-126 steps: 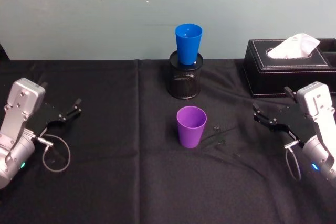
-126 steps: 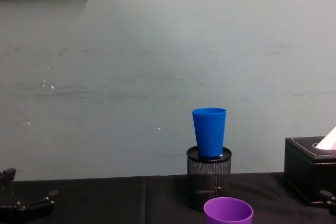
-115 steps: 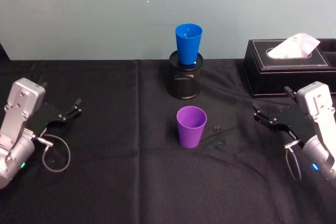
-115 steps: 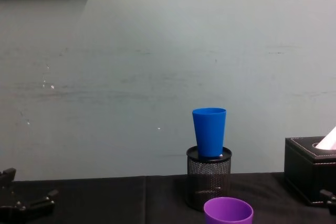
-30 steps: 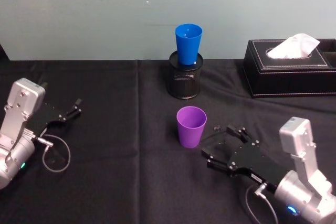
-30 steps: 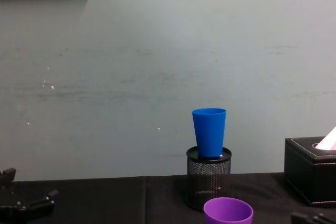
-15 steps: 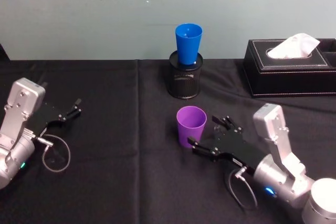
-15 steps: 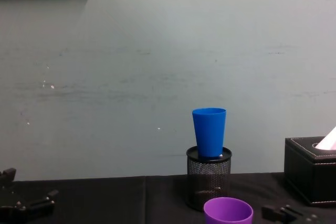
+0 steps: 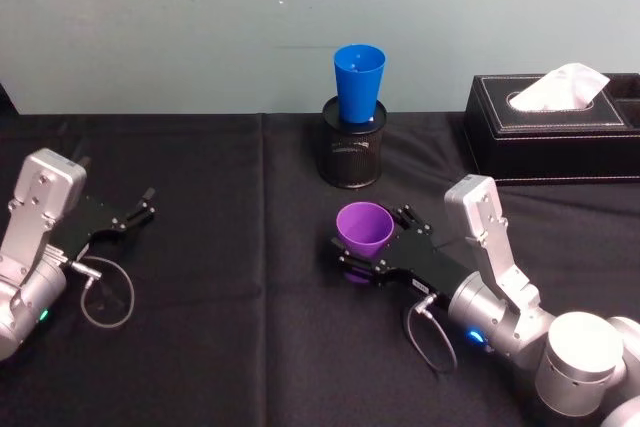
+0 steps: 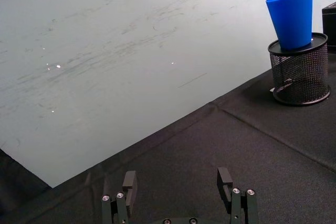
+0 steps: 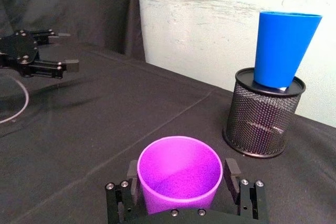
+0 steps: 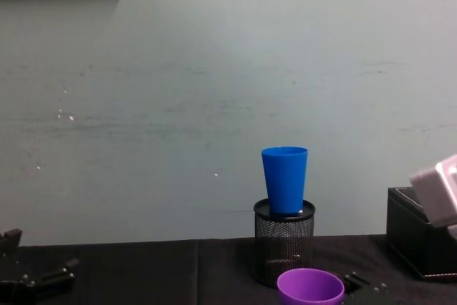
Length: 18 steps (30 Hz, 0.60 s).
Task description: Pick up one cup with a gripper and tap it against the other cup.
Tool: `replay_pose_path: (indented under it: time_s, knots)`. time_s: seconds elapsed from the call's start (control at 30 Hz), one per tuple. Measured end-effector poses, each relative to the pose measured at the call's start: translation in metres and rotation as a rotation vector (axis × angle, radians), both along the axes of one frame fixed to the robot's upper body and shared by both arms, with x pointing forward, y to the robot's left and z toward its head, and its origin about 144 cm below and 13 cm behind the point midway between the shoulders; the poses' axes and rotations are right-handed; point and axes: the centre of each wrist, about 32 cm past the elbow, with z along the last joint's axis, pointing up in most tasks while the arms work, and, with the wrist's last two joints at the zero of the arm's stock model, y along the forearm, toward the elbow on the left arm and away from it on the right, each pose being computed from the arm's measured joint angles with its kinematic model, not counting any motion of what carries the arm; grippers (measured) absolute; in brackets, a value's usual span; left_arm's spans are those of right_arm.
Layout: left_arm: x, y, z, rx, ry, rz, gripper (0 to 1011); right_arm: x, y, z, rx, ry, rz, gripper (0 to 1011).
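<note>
The purple cup (image 9: 363, 230) stands upright on the black cloth, also seen in the right wrist view (image 11: 179, 174) and the chest view (image 12: 310, 287). My right gripper (image 9: 372, 244) is open and straddles it, one finger (image 11: 131, 182) on each side, close to the walls; I cannot tell if they touch. The blue cup (image 9: 359, 82) sits upright in the top of a black mesh pen holder (image 9: 352, 152) behind the purple cup, and it shows as well at the wall (image 11: 286, 48) (image 12: 284, 180). My left gripper (image 9: 125, 219) rests open at the far left (image 10: 177, 184).
A black tissue box (image 9: 555, 127) stands at the back right, beside the pen holder (image 12: 283, 244). A loose cable loop (image 9: 105, 297) lies by the left arm. The cloth between the left arm and the cups is bare.
My right arm has swung in from the right edge toward the middle, and its open fingers have slid around the purple cup. Both cups and the left arm stayed put.
</note>
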Motion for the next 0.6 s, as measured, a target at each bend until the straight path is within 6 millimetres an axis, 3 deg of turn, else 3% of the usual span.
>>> replay_pose_path:
  time_s: [0.6]
  knots:
    - [0.0,0.0,0.0,0.0,0.0,0.0,1000,0.0052,0.0041,0.0006,0.004,-0.001,-0.008,970]
